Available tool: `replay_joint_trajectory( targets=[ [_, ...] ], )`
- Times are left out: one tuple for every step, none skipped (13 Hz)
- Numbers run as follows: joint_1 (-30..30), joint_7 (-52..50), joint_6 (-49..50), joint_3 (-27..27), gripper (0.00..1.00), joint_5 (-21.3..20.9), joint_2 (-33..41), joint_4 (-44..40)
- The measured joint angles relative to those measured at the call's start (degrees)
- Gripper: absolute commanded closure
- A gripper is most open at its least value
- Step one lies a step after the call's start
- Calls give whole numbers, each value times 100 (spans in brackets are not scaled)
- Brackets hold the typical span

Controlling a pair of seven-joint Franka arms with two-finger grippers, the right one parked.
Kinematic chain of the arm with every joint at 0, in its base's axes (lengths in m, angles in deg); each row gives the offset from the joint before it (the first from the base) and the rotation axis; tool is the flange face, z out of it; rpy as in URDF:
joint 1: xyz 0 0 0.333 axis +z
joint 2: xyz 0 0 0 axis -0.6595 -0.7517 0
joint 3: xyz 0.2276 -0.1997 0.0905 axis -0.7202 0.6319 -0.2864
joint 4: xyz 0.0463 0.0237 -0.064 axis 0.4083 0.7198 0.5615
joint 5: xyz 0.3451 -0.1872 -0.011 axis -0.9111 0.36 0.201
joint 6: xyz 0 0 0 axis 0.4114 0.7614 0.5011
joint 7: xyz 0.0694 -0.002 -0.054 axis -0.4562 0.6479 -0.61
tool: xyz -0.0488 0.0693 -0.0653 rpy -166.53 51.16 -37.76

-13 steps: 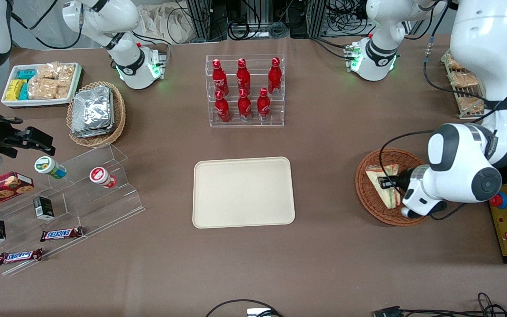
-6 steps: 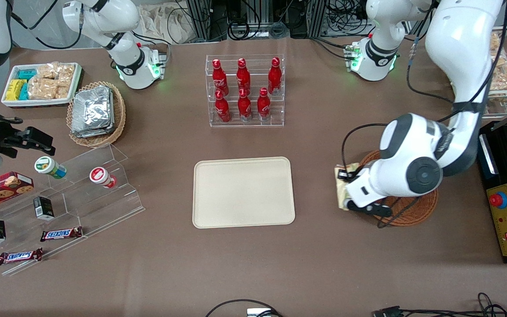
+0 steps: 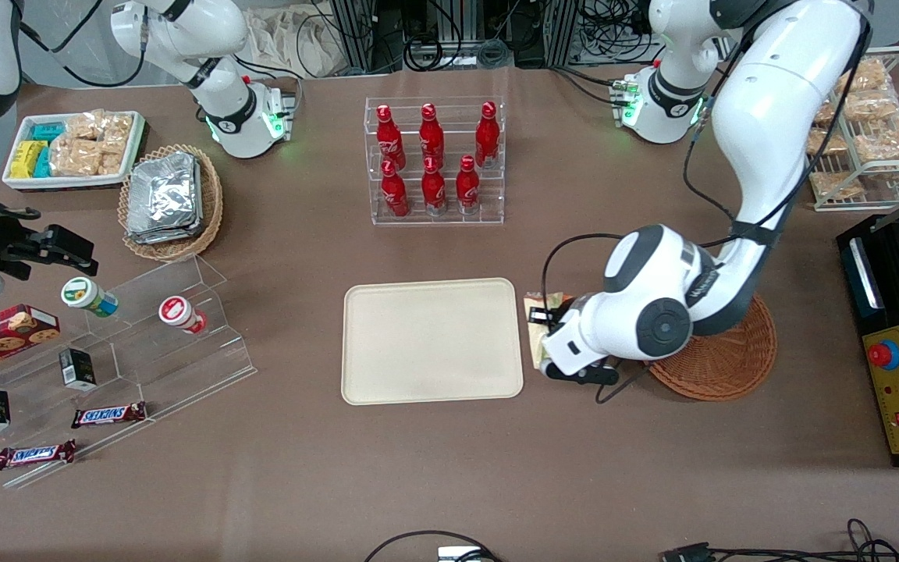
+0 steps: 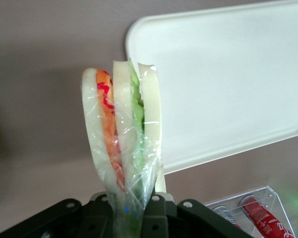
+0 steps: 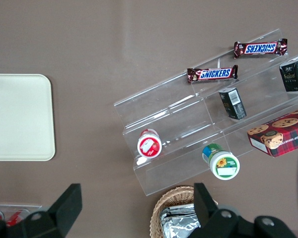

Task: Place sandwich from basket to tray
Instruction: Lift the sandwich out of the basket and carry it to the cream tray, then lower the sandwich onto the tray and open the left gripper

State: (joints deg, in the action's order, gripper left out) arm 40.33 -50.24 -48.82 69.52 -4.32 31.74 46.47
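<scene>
The gripper (image 3: pixel 545 334) is clamping the sandwich (image 4: pixel 123 144) edge-on above the worktop (image 3: pixel 434 468), just beside the tray (image 3: pixel 431 341), keeping its layers together.

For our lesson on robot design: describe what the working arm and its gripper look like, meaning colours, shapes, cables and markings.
The left arm has glossy white rounded shells with dark grey joint bands and a round grey cap. Black cables loop along it. Its base glows green. The gripper is matte black with screw heads; its jaws are black.

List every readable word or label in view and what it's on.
"SNICKERS": bar on the clear stand.
"SNICKERS": second bar.
Red bottles: script too small to read.
Dark cartons, cookie box, cups: unreadable.
Sandwich in the tool, tray: no text.
</scene>
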Motion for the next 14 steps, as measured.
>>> replay_joint_trajectory(
  targets=[
    [-162,-24,-140,2,100,-2,-115,-23],
    [-314,-56,-310,2,100,-9,-249,-34],
    [-446,-78,-507,2,100,-22,-403,-36],
    [-548,-90,-708,0,100,-42,-571,-39],
    [-608,-96,-847,-21,100,-57,-726,-44],
    [-624,-96,-908,-51,100,-64,-856,-55],
    [-620,-96,-924,-82,100,-96,-955,-73],
    [-612,-95,-925,-102,100,-164,-1009,-89],
    [-609,-95,-925,-110,97,-243,-1026,-99],
    [-610,-95,-925,-110,41,-282,-1026,-104],
    [-613,-95,-925,-110,0,-307,-1026,-111],
    [-614,-95,-925,-109,0,-330,-1026,-116],
    [-614,-95,-925,-109,0,-377,-1026,-122],
    [-612,-95,-925,-109,0,-434,-1026,-137]
  ],
)
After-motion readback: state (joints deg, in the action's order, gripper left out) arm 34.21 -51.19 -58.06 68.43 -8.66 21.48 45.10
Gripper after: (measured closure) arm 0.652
